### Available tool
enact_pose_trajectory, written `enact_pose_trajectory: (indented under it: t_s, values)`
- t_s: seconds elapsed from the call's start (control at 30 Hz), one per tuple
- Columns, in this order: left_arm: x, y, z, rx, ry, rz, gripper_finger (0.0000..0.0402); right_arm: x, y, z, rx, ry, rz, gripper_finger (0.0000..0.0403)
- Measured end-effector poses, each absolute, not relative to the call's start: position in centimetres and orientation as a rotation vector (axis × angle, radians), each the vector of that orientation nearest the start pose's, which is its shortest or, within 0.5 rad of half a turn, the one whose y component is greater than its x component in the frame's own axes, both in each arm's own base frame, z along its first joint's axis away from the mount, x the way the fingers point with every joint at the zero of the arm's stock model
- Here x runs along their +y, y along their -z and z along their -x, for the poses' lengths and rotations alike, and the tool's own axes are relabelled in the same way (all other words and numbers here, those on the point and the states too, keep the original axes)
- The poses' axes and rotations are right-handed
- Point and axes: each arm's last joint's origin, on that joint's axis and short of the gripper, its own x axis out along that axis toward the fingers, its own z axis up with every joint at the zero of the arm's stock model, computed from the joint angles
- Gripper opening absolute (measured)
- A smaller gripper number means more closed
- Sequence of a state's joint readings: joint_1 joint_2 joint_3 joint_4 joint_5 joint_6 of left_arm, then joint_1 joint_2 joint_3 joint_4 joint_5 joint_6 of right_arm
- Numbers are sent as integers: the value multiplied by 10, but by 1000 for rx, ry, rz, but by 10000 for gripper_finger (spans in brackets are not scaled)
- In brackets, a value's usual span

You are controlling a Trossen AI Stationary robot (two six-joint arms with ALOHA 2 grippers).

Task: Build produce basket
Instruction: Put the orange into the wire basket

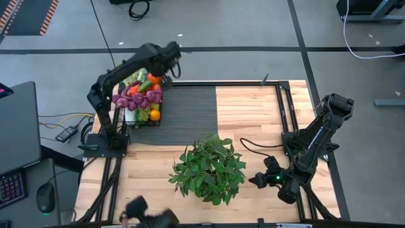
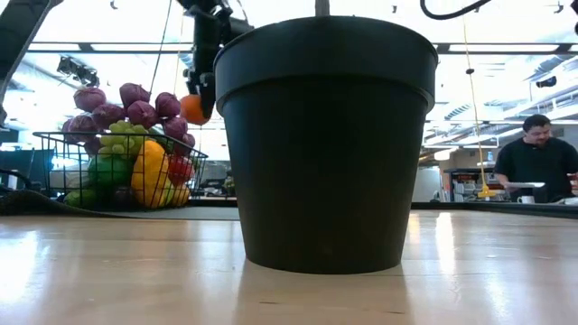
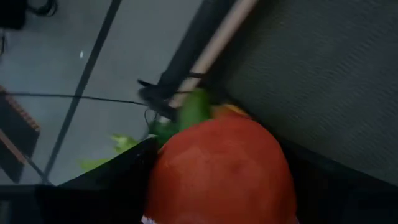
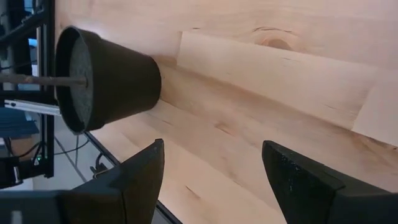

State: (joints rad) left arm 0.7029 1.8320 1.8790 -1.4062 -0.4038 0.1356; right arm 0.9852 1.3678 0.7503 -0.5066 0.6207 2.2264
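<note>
The black wire basket (image 1: 124, 114) stands at the table's far left, heaped with produce: purple bulbs (image 1: 142, 98), green grapes (image 2: 122, 140), a yellow pepper (image 2: 149, 171), a red pepper (image 1: 133, 90) and an orange (image 1: 155, 114). It also shows in the low view (image 2: 54, 149). My left gripper (image 1: 158, 75) is over the basket's far right corner, shut on another orange (image 2: 192, 108). My right gripper (image 1: 261, 180) is open and empty, low over the table near its near right corner. My left gripper pinches the orange (image 3: 217, 168) between its two fingers (image 3: 106, 186), one on either side of it. The fingers come from above, pointing down. The orange is level with the top of the pile; I cannot tell whether it touches the purple bulbs beside it.
A leafy green plant (image 1: 209, 168) in a black pot (image 2: 325, 135) stands at the table's near middle. A dark ribbed mat (image 1: 190, 104) lies to the right of the basket. Bare wood (image 4: 261, 93) stretches between the pot and my right gripper. A person (image 2: 540, 158) is in the room beyond.
</note>
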Motion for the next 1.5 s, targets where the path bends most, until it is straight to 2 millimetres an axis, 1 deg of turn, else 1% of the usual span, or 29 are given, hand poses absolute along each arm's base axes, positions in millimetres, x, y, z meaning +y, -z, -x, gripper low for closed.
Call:
enact_pose_trajectory:
  t_s: [0.1,0.2,0.33,0.43,0.53,0.6,0.73,0.8,0.87,0.93,1.07,1.23,1.5]
  values:
    - [257,-338,-243,1434,-897,154,309,189,-186,-150,671,603,-1286,274]
    - [274,-339,-224,1435,-952,200,310,185,-186,-154,665,620,-1295,274]
    - [286,-337,-202,1462,-989,278,310,180,-188,-160,646,642,-1318,274]
    - [294,-330,-190,1473,-970,333,311,173,-190,-164,637,670,-1322,274]
    - [302,-314,-182,1487,-975,352,311,165,-192,-168,622,701,-1322,274]
    - [304,-302,-177,1517,-962,376,311,161,-193,-170,616,718,-1325,274]
    - [300,-268,-170,1621,-900,402,311,153,-196,-174,618,724,-1319,274]
    - [296,-252,-166,1674,-874,433,311,149,-198,-175,637,728,-1309,274]
    - [292,-240,-163,1708,-879,458,313,146,-199,-176,660,732,-1303,274]
    - [288,-233,-162,1727,-882,476,316,143,-200,-176,681,737,-1295,274]
    - [285,-233,-163,1743,-868,473,318,139,-201,-177,690,740,-1286,274]
    - [289,-246,-166,1685,-883,465,318,135,-201,-180,720,751,-1289,274]
    - [295,-256,-169,1643,-885,428,318,130,-200,-183,716,767,-1282,274]
